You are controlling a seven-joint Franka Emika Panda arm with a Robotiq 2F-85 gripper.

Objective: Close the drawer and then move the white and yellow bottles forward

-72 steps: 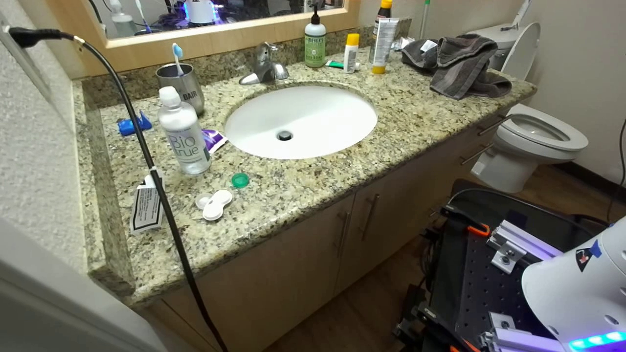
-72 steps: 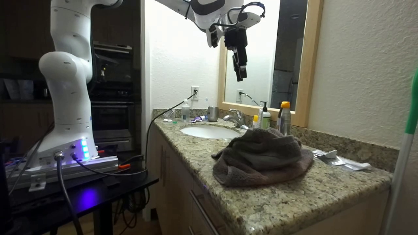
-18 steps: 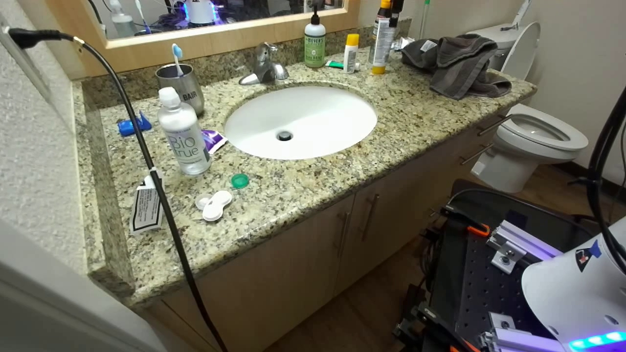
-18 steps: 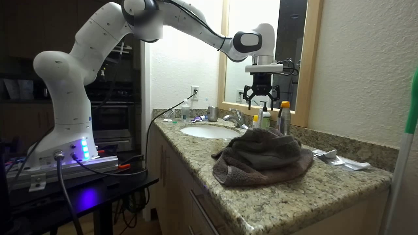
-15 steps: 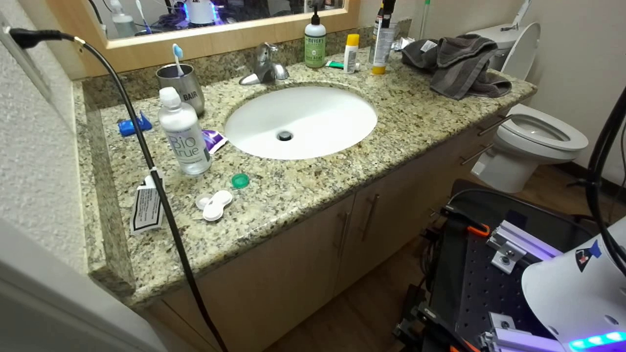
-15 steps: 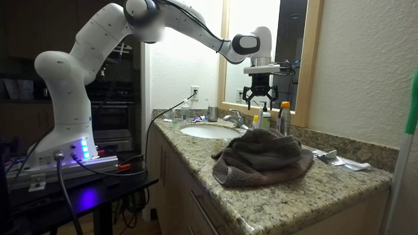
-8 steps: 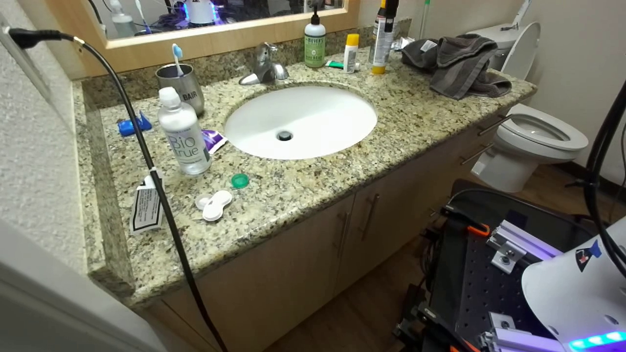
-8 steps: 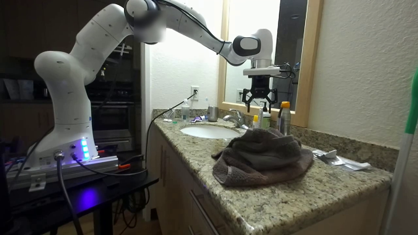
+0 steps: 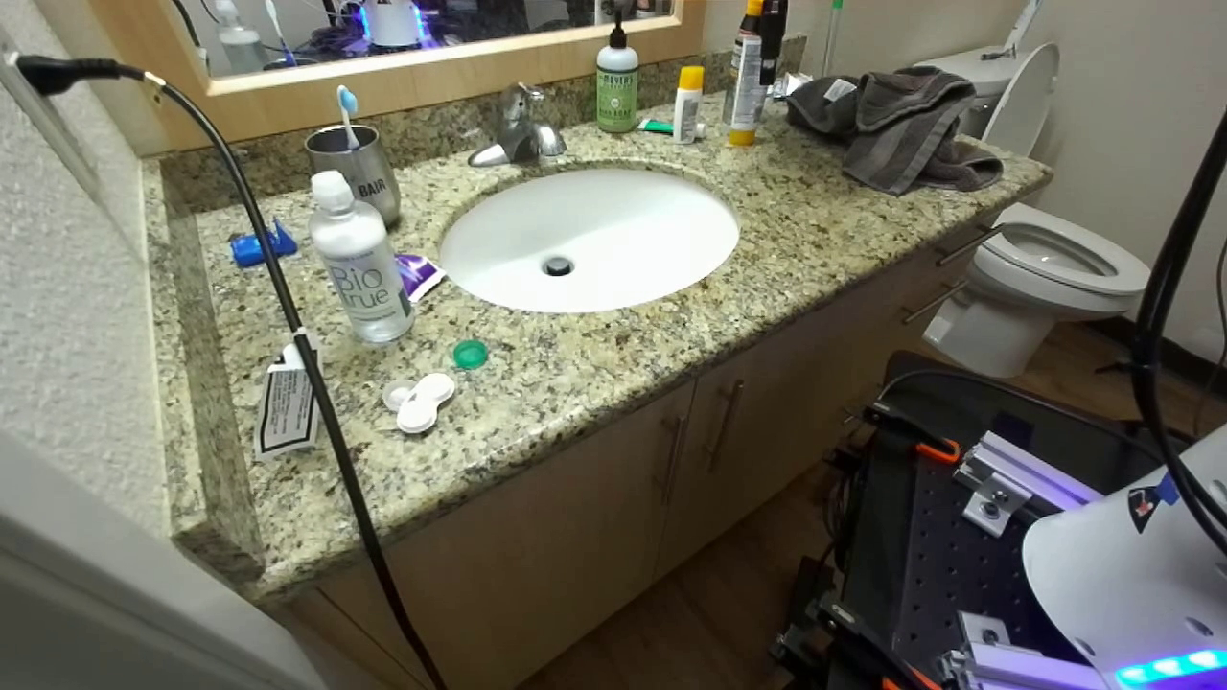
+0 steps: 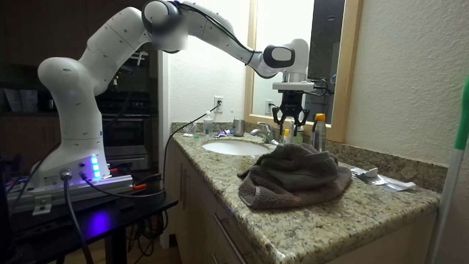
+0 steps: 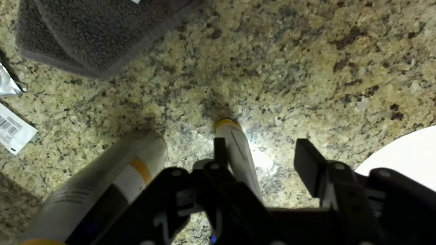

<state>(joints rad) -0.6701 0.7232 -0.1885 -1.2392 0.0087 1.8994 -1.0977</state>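
Observation:
A white tube with a yellow cap at its foot (image 9: pixel 747 101) stands upright on the counter; it also shows in the wrist view (image 11: pixel 240 149). My gripper (image 10: pixel 288 132) is open and points down around it. In the wrist view (image 11: pixel 262 149) the tube lies between the fingers, close beside the left one. A small white bottle with a yellow cap (image 9: pixel 686 113) stands left of the tube. A taller can with a yellow-orange cap (image 10: pixel 320 134) stands just outside the left finger in the wrist view (image 11: pixel 85 190). The drawer (image 10: pixel 229 240) looks shut.
A green soap bottle (image 9: pixel 617 91) and faucet (image 9: pixel 520 134) stand behind the sink (image 9: pixel 594 240). A crumpled grey towel (image 10: pixel 293 179) lies near the tall can. White packets (image 11: pixel 13 129) lie beside it. The mirror (image 10: pixel 282 66) is behind the gripper. Left, a clear bottle (image 9: pixel 362 268) stands.
The arm swung over to the bottles and turned the gripper, still pointing down. In the last second it lowered around the tube, and its fingertips look slightly closer together. The bottles have not moved.

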